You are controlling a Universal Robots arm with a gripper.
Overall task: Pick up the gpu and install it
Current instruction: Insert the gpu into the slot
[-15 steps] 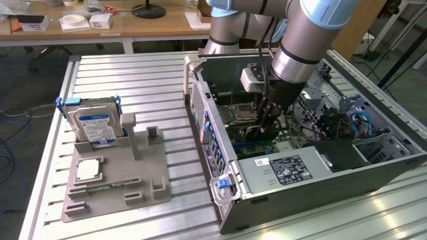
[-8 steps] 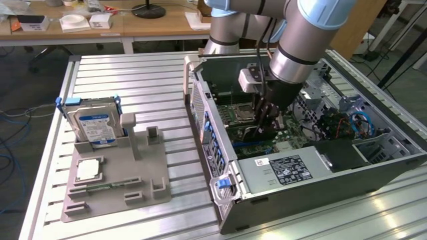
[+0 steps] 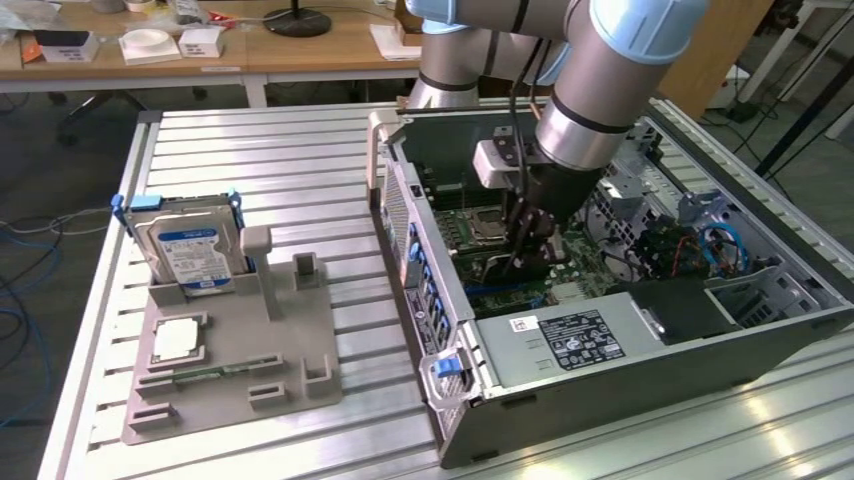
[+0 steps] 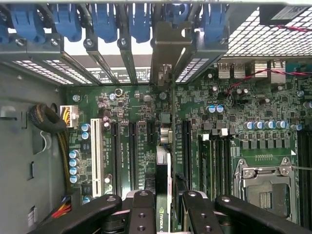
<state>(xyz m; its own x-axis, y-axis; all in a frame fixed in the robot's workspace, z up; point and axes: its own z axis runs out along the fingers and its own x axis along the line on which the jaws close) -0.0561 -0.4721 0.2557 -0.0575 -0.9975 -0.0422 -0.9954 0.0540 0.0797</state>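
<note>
While the arm (image 3: 601, 90) reaches down from the upper right of the exterior frame into the open computer case (image 3: 614, 330), the gripper (image 3: 534, 245) sits low over the motherboard (image 3: 481, 235), near the middle of that picture. From the wrist camera, the two black fingers (image 4: 141, 212) come up from the lower edge of the frame, and the gpu (image 4: 163, 195) stands on edge between them: a thin black card seen edge-on, with a green logo strip just visible between the finger pads. The jaws are pinched against the card's two faces, one on each side. The card runs from between the fingers straight up the centre of the frame, and its silvery end bracket (image 4: 168, 58) meets the row of rear slot openings in the upper middle, among the blue slot latches (image 4: 105, 22). Below the card lies the green board, with black expansion slots (image 4: 132, 146) just beside it and a white slot (image 4: 96, 151) further toward the left of the frame; whether the card's edge is seated in a slot I cannot tell. The empty processor socket (image 4: 265, 187) shows in the lower right. Out on the slatted table (image 3: 267, 170), at the left of the exterior frame, a grey parts holder (image 3: 234, 370) carries a hard drive (image 3: 190, 250) standing upright with its blue-white label facing out.
</note>
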